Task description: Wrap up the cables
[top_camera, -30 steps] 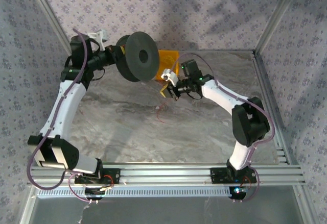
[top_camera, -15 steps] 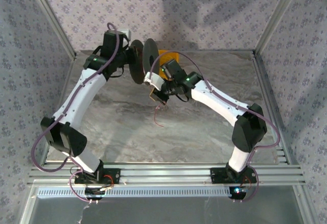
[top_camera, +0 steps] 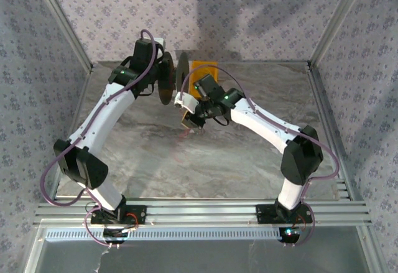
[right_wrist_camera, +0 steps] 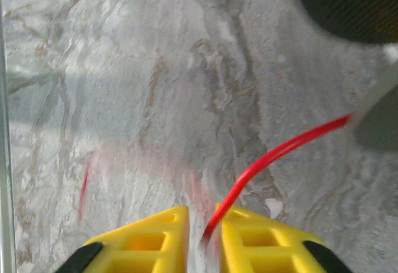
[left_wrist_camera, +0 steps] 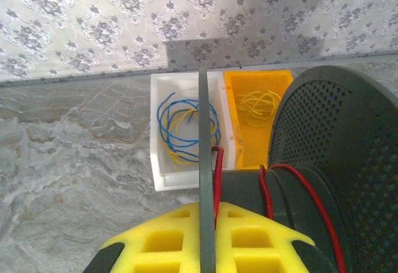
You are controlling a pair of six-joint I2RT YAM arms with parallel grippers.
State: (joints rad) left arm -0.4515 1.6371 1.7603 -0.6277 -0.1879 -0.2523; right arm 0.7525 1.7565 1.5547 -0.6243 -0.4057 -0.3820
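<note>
Clamping a flange of the black spool (left_wrist_camera: 336, 148) in the left gripper (left_wrist_camera: 207, 216), with the red cable (right_wrist_camera: 273, 158) just beside that spool, between the narrowly parted jaws of the right gripper (right_wrist_camera: 204, 223).

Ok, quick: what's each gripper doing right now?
Left gripper: shut on the black spool, clamping one flange.
Right gripper: jaws narrowly apart around the red cable; whether it grips cannot be told.
</note>
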